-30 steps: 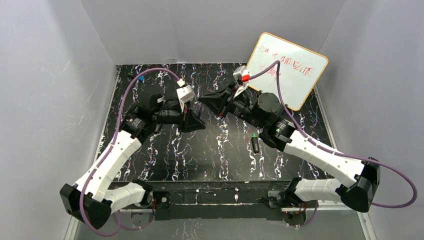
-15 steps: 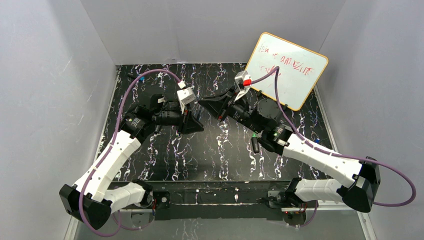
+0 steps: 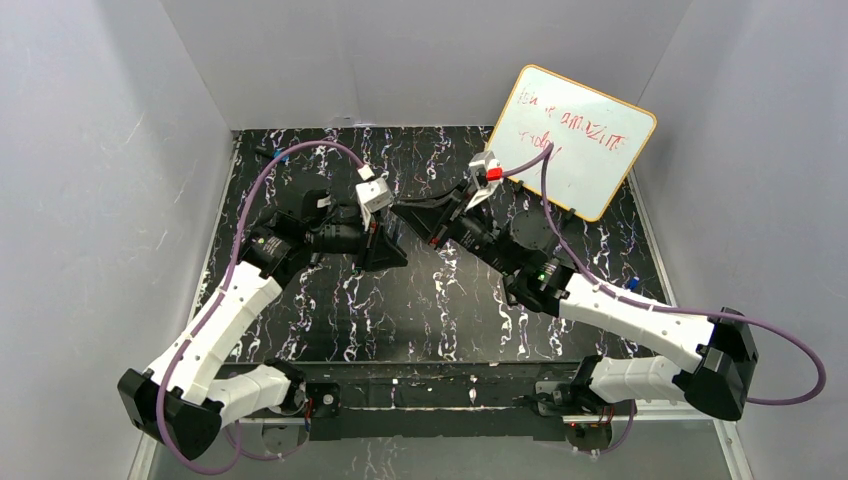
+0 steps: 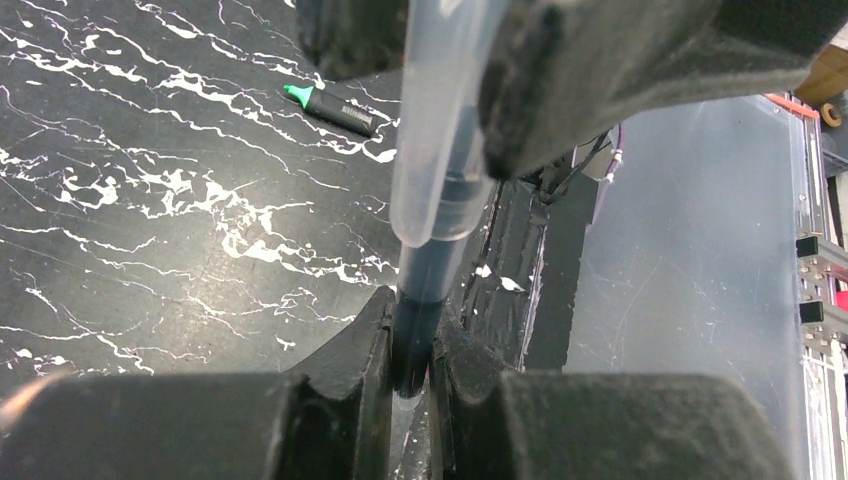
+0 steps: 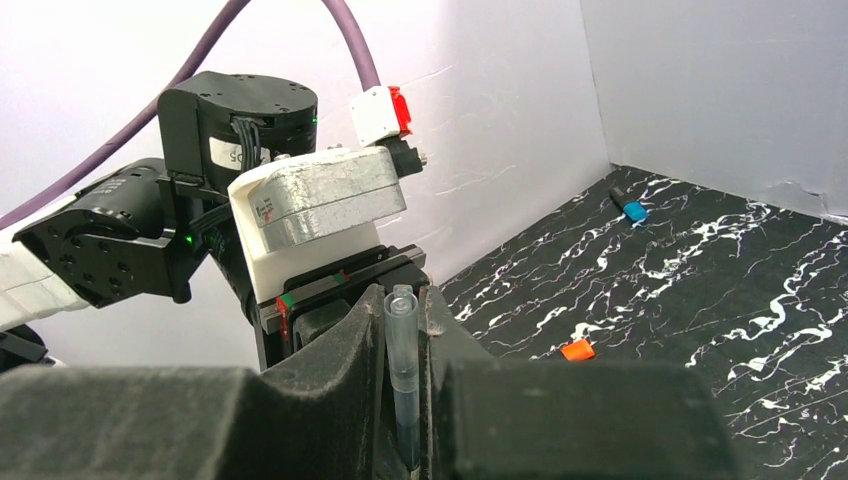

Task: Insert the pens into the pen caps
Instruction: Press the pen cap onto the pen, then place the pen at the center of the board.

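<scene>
Scene: two robot arms meet tip to tip above the black, white-veined desk (image 3: 440, 300), just left of its middle.
Left fingers (image 4: 345, 395): clenched on a slim dark pen (image 4: 415, 300), its barrel pointing at the right arm.
Right fingers (image 5: 330, 380): grasping a long clear plastic cap (image 4: 430, 120), mouth toward the pen.
Just changed: within the last second the right arm has turned its gripper slightly, the gap hardly changing. From overhead, its forearm now hides the marker that lay beside it.
Meaning: the pen's front end appears to sit inside the cap's mouth, so capping looks begun but not seated.
Pens counted: at least three, the held one, a blue-ended black marker near the far wall and a black green-tipped marker (image 4: 330, 108) lying on the desk, well apart.
Caps counted: three, the clear one, a stubby orange cap (image 5: 577, 349) on the desk, and a blue cap (image 5: 633, 210) by the far wall.
Backdrop: one wood-framed whiteboard (image 3: 600, 160), far right.
</scene>
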### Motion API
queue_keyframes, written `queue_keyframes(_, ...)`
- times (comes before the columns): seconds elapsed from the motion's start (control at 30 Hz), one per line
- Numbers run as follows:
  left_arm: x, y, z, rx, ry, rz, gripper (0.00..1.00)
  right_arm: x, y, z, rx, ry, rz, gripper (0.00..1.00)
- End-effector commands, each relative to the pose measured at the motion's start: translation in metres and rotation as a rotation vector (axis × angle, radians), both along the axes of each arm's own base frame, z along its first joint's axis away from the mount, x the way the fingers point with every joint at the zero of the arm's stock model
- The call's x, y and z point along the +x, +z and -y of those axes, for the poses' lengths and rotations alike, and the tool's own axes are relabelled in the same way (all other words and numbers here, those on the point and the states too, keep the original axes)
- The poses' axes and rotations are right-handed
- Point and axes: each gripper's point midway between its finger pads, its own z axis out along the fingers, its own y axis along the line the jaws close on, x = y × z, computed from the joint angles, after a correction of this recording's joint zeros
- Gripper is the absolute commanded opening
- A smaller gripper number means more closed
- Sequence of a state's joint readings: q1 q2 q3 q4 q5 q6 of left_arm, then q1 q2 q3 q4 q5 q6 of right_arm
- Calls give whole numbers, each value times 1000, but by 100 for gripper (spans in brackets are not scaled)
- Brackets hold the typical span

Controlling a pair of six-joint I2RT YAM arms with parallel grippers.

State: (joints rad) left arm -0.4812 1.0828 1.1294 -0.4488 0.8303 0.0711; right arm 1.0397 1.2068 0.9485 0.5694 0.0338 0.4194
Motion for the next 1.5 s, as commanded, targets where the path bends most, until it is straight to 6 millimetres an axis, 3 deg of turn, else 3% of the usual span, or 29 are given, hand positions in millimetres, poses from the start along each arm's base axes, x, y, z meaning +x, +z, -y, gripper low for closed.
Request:
queue_keyframes(0.0,38,138,-3,-238,126,469,0,-123,-199,-8,-557,455,-409,1)
queue_keyframes(0.2,37,138,-3,-231,124,470,0,-126,-202,-5,-574,451,-412,1)
queue_keyframes(0.4,37,132,-2,-224,111,453,0,-118,-192,-8,-582,424,-371,2)
queue_keyframes(0.47,37,128,-2,-214,107,442,0,-110,-179,-12,-588,401,-332,32)
queue_keyframes(0.5,36,125,-1,-210,100,432,0,-106,-174,-13,-588,385,-310,41)
queue_keyframes(0.6,32,112,1,-203,79,388,0,-89,-155,-16,-585,322,-247,52)
queue_keyframes(0.8,29,68,-1,-165,94,275,0,-50,-105,-15,-520,191,-125,63)
queue_keyframes(1.03,36,2,-2,-106,157,111,0,-18,-41,19,-396,24,-14,69)
queue_keyframes(1.27,75,-77,-18,95,359,-20,0,-26,19,63,-277,-68,75,70)
queue_keyframes(1.47,133,-105,-52,363,651,-146,0,-38,34,102,-248,-118,88,71)
